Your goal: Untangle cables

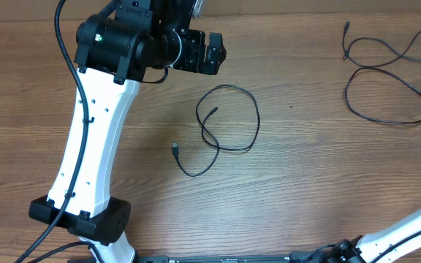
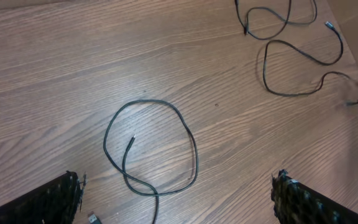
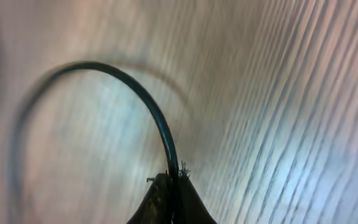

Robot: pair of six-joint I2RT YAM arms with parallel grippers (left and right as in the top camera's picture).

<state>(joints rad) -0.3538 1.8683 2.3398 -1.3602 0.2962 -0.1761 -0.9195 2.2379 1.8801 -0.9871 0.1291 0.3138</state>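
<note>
Left fingers point(image 2: 61, 198) wide apart, holding nothing, over the counter point(image 1: 305, 183); right fingers point(image 3: 169, 200) pinched shut on a thin black cable point(image 3: 143, 93) that arcs up and left from the tips; which cable this is, the blurred wrist view does not show. Cables counted on the counter: three. One loop point(image 1: 258, 120) mid-counter, one end inside it, plug end trailing toward the arm bases; a pair point(image 1: 346, 93) far right, close together, well apart from the loop.
</note>
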